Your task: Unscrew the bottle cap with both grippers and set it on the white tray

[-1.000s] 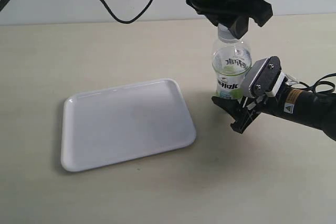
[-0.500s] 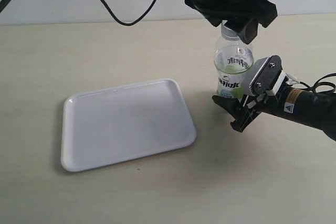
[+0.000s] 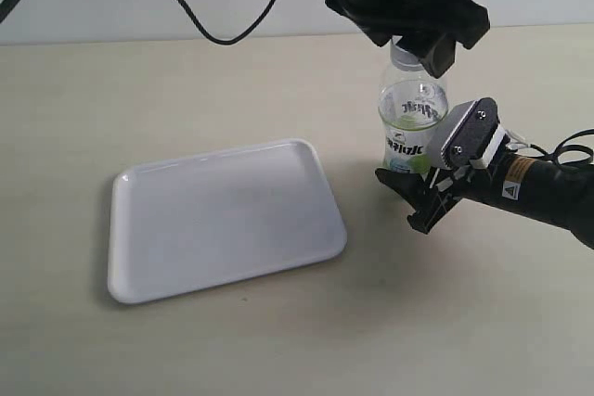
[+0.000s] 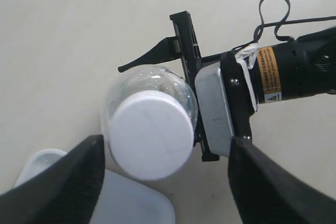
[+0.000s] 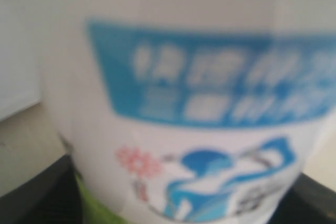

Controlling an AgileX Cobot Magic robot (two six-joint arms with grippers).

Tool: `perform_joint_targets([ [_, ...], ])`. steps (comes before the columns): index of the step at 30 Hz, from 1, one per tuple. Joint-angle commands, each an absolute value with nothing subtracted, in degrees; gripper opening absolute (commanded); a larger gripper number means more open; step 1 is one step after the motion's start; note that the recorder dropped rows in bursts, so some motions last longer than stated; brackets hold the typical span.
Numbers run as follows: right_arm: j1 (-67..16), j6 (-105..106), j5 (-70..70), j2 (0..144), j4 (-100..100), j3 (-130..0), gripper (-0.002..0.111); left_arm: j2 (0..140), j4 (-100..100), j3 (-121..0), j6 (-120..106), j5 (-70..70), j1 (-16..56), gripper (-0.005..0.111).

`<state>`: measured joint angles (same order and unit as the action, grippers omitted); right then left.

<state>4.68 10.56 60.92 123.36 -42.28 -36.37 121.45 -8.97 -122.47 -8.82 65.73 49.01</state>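
The clear bottle (image 3: pixel 410 127) with its green, white and blue label is held upright above the table, right of the white tray (image 3: pixel 223 220). My bulky black left gripper (image 3: pixel 415 51) hangs over its neck. In the left wrist view the white bottle cap (image 4: pixel 152 134) sits on the bottle between that gripper's (image 4: pixel 163 179) widely spread fingers (image 4: pixel 63 187), touching neither. My slim right gripper (image 3: pixel 397 199) with the grey plate holds the bottle's lower body. The label (image 5: pixel 199 119) fills the right wrist view, with the black fingers (image 5: pixel 31 198) pressed on both sides.
A black cable (image 3: pixel 200 16) hangs down behind the tray. The right arm (image 3: pixel 538 194) lies low across the table from the right edge. A corner of the tray (image 4: pixel 131 205) shows under the left gripper. Bare beige table (image 3: pixel 278 340) lies in front.
The left gripper opened wider over the neck during the first half second, and the bottle nudged a little right with it. Nothing visibly moved since.
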Motion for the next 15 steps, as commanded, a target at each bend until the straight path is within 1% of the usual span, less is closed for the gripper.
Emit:
perform_joint_targets([
  [1, 4.71, 10.69, 59.42, 123.07, -42.03, -36.46, 0.0, 120.69, -7.79, -122.63, -8.56, 64.3, 49.16, 0.066],
  [8, 4.71, 10.68, 59.31, 123.07, -41.9, -36.46, 0.0, 120.69, -7.52, -124.58, -8.95, 64.7, 49.16, 0.066],
  [15, 4.71, 10.68, 59.2, 123.07, -41.9, -36.46, 0.0, 120.69, -7.48, -128.42, -12.22, 68.34, 49.16, 0.066],
])
